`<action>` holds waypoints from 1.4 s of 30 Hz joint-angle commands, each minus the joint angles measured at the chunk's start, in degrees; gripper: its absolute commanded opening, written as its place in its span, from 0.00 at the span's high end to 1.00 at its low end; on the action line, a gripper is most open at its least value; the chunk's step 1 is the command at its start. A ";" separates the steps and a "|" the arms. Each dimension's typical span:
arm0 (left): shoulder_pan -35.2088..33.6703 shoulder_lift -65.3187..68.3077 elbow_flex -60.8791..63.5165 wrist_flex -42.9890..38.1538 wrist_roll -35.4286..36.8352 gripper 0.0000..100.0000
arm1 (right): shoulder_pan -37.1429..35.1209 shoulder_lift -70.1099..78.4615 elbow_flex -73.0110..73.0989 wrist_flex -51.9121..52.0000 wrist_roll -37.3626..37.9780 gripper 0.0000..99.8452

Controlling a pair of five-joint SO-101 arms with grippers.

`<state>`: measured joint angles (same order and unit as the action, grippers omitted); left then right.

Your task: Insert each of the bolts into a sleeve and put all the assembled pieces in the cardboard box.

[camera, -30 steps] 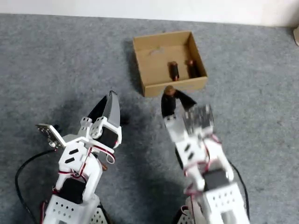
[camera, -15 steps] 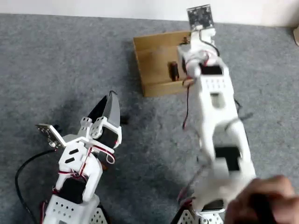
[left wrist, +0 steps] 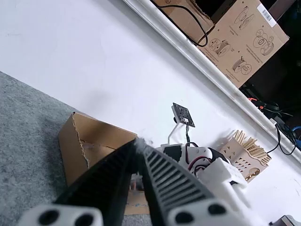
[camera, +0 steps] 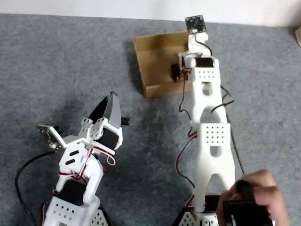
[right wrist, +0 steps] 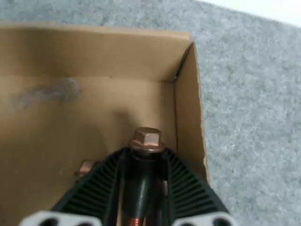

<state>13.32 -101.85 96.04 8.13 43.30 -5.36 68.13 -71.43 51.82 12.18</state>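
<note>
Jutting from the right pincer [right wrist: 146,157], above the cardboard box [right wrist: 70,52]: sleeved bolt [right wrist: 146,139]

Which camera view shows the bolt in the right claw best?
The right wrist view: the bolt, in its dark sleeve, sits in the right claw over the cardboard box. In the high view the arm covers it; the left wrist view leaves it unclear.

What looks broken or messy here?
Nothing really. The right gripper holds a sleeved bolt over the cardboard box, and two more pieces lie inside. The box sits flat, and nothing is spilled on the table.
</note>
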 commanded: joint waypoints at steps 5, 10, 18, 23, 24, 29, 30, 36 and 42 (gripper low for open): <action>-0.57 0.31 1.27 -1.23 -0.35 0.99 | 0.22 4.53 -23.34 12.53 0.70 0.78; -0.48 0.31 1.27 -1.23 -0.35 0.99 | -0.04 4.53 -28.97 19.82 0.53 0.63; -0.48 0.31 1.27 -1.14 -0.35 0.99 | 0.13 0.66 -29.23 25.36 0.44 0.63; -0.84 0.31 1.27 -1.14 -0.35 0.99 | -0.04 -6.37 -29.23 33.36 0.35 0.63; -0.92 0.31 1.27 -1.14 -0.44 0.99 | -0.13 -8.13 -29.23 35.12 0.26 0.63; -1.80 0.40 1.27 0.44 -3.69 0.99 | -0.13 -18.77 -29.41 43.21 -2.46 0.63; -1.80 0.40 1.27 0.44 -4.22 0.99 | -0.13 -21.05 -29.41 45.14 -3.16 0.63; -7.08 0.22 -2.15 0.70 -10.11 0.99 | -1.71 -32.57 -29.23 49.36 -5.80 0.63; -13.23 0.31 -19.91 31.21 -11.34 0.99 | -3.56 -49.19 -27.47 49.45 -6.24 0.63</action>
<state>1.01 -101.85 86.64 21.14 33.19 -7.56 29.98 -94.99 100.00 6.46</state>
